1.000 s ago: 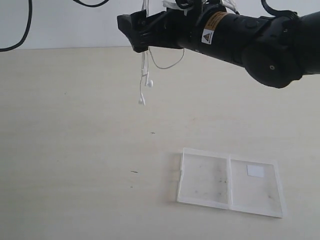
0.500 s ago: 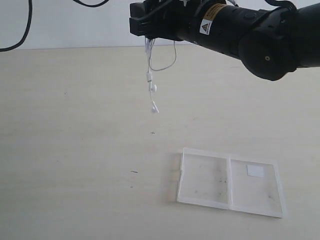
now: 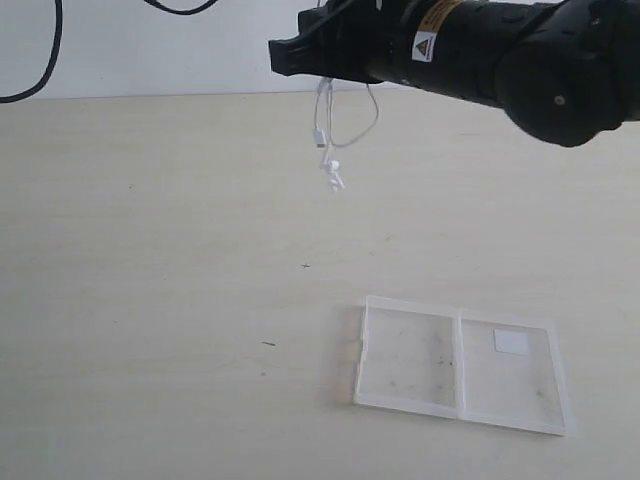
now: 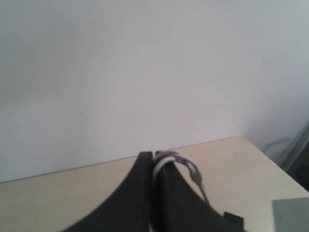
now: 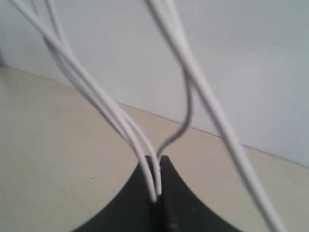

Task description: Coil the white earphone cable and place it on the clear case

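The white earphone cable hangs in loops from my right gripper, high over the far side of the table. Its earbuds dangle at the bottom, clear of the surface. In the right wrist view the right gripper is shut on several strands of the cable. My left gripper is also shut, with a loop of the cable pinched at its tips; I cannot pick it out in the exterior view. The clear case lies open and flat near the front right, white sticker on its right panel.
The beige table carries a few small dark specks. Thick black robot cables hang at the upper left against the white wall. A grey object shows at the edge of the left wrist view.
The right arm has shifted to the right. The hanging part of the cable has grown shorter, and the earbuds have swung right and risen higher above the table.
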Available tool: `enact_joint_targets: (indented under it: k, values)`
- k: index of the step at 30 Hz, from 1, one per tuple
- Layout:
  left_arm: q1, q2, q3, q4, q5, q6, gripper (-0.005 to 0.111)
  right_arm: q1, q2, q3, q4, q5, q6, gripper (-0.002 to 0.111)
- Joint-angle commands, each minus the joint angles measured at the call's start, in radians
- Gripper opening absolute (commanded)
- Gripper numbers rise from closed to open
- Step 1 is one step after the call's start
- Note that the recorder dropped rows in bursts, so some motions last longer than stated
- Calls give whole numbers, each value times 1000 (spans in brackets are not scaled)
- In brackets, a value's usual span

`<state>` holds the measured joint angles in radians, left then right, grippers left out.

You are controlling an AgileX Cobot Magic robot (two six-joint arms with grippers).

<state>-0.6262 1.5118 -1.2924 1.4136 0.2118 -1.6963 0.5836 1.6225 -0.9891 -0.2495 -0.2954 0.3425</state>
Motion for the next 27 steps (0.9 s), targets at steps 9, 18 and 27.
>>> enact_joint_targets:
  k: [9,18,27]
  values:
    - [61,-10,-9,-6,-47,15,0,10,-237,-5,-104,323,-4,0]
    - [63,36,-9,-36,-116,15,0,102,-271,-5,-9,498,-146,0]
    - [63,37,94,-38,-193,15,0,138,-324,-5,68,536,-224,0]
